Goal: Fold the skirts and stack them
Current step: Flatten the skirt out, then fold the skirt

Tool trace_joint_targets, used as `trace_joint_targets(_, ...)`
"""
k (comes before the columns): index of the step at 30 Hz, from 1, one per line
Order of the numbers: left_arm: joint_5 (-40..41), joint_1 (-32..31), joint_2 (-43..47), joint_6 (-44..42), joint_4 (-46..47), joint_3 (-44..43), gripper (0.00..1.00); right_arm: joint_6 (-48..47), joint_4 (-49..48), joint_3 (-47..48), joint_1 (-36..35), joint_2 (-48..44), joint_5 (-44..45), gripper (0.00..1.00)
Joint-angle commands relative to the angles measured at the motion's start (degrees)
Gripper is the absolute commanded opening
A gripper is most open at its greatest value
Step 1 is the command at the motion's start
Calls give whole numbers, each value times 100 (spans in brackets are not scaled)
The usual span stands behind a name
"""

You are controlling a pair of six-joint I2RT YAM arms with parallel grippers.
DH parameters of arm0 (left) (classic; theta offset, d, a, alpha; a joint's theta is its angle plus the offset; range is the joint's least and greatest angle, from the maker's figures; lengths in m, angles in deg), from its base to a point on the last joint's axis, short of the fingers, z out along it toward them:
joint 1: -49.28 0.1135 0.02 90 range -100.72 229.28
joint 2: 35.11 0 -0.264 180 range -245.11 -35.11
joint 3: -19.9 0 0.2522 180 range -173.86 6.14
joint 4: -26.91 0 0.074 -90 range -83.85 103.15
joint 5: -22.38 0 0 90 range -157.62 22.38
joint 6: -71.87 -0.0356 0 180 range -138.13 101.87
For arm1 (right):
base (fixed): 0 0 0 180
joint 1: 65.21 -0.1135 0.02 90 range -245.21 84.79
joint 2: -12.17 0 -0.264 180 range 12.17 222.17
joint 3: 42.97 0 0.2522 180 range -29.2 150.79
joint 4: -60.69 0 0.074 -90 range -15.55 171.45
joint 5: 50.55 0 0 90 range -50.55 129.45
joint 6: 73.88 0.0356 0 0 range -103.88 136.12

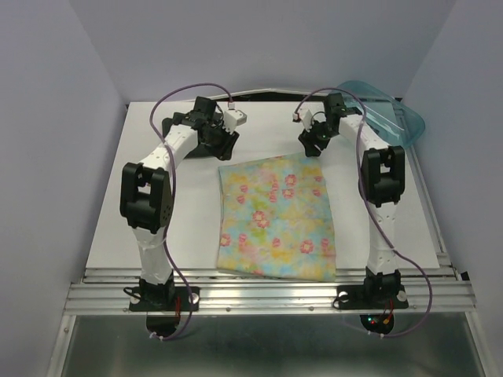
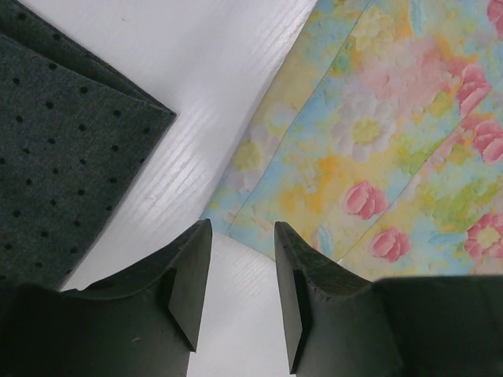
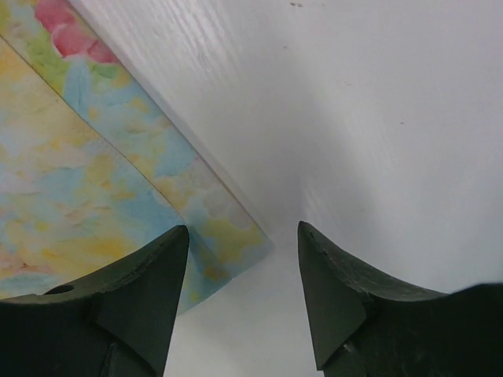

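Observation:
The floral skirt (image 1: 275,216) lies spread flat in the middle of the table, yellow with pink flowers. The dark skirt (image 1: 203,149) lies folded at the back left, partly under my left arm; in the left wrist view it shows as dark dotted knit (image 2: 63,141) beside the floral skirt's (image 2: 377,157) far left corner. My left gripper (image 2: 242,236) hangs open just off that corner, with the skirt's edge showing between its fingertips. Over the far right corner of the floral skirt (image 3: 94,173) my right gripper (image 3: 244,236) stands open, the corner lying between its fingers.
A translucent teal bin (image 1: 389,114) sits at the back right corner of the white table (image 1: 393,228). Purple walls close in on both sides. The metal rail (image 1: 267,294) with both arm bases runs along the near edge.

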Motion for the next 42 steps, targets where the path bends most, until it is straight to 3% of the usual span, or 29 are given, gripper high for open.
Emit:
trace_joint_targets(1, -134, 84, -56, 59, 22, -69, 50, -598, 333, -101, -48, 72, -311, 63)
trace_joint_targets(7, -64, 85, -442, 15, -119, -429, 51, -888, 508, -225, -48, 335, -101, 54)
trace_joint_targets(13, -64, 85, -838, -169, -338, -667, 51, -1055, 719, -321, -48, 389, 13, 29)
trace_joint_targets(24, 200, 76, -1418, -117, -172, -596, 50, -1047, 737, -295, -48, 222, 14, 24)
trace_joint_targets(27, 217, 76, -1533, -117, -189, -684, 42, -1012, 693, -251, -48, 239, 57, 14)
trace_joint_targets(28, 261, 76, -1559, -108, -189, -702, 39, -959, 659, -199, -48, 239, 92, 3)
trace_joint_targets(30, 296, 76, -1568, -134, -189, -728, 32, -828, 588, -155, -48, 248, 136, 1)
trace_joint_targets(33, 314, 76, -1472, -160, -198, -807, 13, -538, 457, 64, -48, 248, 277, 1)
trace_joint_targets(34, 340, 84, -1445, -152, -216, -860, 1, -389, 439, 170, 4, 257, 295, 1)
trace_joint_targets(42, 762, 85, -954, -108, -111, -1422, 0, -18, -71, 979, 119, -15, 488, 1)
